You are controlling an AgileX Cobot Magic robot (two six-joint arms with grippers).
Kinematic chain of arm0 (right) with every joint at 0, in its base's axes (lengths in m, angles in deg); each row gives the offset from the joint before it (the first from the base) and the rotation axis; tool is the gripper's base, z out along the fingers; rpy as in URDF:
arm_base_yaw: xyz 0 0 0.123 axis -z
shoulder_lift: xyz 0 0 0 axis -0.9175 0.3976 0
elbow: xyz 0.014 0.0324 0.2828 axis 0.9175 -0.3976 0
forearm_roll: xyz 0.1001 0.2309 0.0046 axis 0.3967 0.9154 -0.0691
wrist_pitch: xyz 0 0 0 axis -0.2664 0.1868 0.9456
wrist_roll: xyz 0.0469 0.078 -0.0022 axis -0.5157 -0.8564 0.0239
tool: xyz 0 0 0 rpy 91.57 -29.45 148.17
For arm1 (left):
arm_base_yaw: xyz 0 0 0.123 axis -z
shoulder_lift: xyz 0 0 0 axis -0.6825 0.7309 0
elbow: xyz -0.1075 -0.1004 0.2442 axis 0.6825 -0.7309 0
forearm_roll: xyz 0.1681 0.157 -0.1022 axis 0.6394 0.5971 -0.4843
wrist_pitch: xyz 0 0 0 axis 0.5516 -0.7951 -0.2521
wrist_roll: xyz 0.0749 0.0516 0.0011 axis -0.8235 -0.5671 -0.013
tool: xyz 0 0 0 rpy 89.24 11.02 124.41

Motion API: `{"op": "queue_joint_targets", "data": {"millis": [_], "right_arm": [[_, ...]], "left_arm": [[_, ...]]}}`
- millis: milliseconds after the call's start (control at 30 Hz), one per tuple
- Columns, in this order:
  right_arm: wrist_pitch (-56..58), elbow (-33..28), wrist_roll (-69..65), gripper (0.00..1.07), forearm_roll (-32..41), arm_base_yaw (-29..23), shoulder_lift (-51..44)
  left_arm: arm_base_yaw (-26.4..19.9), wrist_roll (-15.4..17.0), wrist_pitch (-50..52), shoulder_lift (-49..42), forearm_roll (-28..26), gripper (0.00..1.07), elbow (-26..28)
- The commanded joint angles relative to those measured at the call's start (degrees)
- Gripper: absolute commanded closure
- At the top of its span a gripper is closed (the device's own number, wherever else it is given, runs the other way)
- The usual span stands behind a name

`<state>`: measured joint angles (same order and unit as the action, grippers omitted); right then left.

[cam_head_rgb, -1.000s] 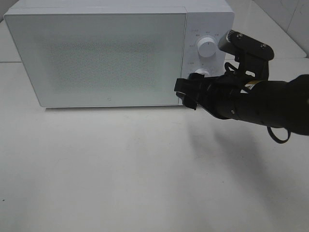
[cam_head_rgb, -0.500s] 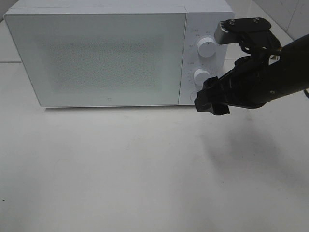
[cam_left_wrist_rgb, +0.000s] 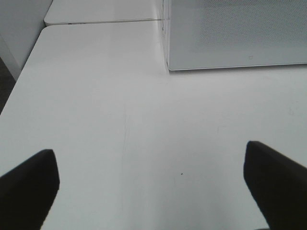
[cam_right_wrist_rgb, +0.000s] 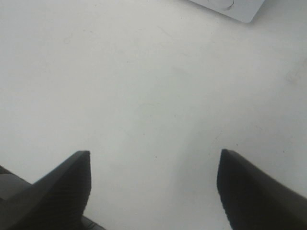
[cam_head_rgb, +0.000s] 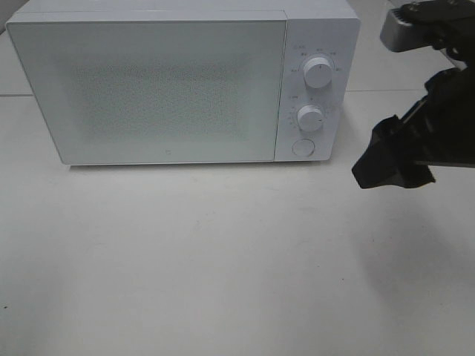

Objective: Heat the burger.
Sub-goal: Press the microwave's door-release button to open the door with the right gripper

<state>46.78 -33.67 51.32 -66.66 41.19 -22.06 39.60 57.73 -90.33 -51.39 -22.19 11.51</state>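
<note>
The burger is out of view in every frame. A white microwave [cam_head_rgb: 171, 81] stands at the back of the table with its door closed. My right gripper [cam_head_rgb: 390, 167] hangs over the table to the right of the microwave, clear of its control panel. The right wrist view shows the right gripper [cam_right_wrist_rgb: 153, 155] open, with only bare table between its fingers. My left gripper [cam_left_wrist_rgb: 148, 148] is also open and holds nothing; it hovers over the table to the left of the microwave [cam_left_wrist_rgb: 235, 33] and lies outside the exterior high view.
The microwave's panel carries two round knobs [cam_head_rgb: 318, 72] [cam_head_rgb: 309, 117] and a round button [cam_head_rgb: 302, 147]. A white table [cam_head_rgb: 223, 259] spreads in front of it. The microwave's bottom corner [cam_right_wrist_rgb: 230, 7] shows in the right wrist view.
My right arm has swung to the right, from in front of the door's edge and control panel to beside the microwave. The left gripper has not moved.
</note>
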Motion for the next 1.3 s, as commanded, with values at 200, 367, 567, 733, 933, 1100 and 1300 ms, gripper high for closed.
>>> {"op": "queue_joint_targets", "data": {"millis": [200, 367, 567, 733, 933, 1100, 1300], "right_arm": [[10.2, 0.5, -0.4, 0.35, -0.2, 0.3, -8.8], [15.9, 0.5, -0.4, 0.35, -0.7, 0.3, -15.0], [19.2, -1.5, -0.8, 0.35, -3.4, 0.3, -26.0], [20.3, -6.8, -3.3, 0.35, -4.8, 3.6, -37.5], [20.8, -10.5, -2.9, 0.35, -4.8, 9.4, -46.1], [21.6, -13.9, -2.9, 0.35, -4.8, 15.4, -55.6], [21.3, -16.1, -2.9, 0.35, -4.8, 19.6, -61.5]], "left_arm": [[0.0, 0.2, 0.5, -1.4, -0.2, 0.07, -0.2], [0.0, 0.2, 0.5, -1.4, -0.2, 0.07, -0.2], [0.0, 0.2, 0.5, -1.4, -0.2, 0.07, -0.2], [0.0, 0.2, 0.5, -1.4, -0.2, 0.07, -0.2], [0.0, 0.2, 0.5, -1.4, -0.2, 0.07, -0.2], [0.0, 0.2, 0.5, -1.4, -0.2, 0.07, -0.2], [0.0, 0.2, 0.5, -1.4, -0.2, 0.07, -0.2]]}}
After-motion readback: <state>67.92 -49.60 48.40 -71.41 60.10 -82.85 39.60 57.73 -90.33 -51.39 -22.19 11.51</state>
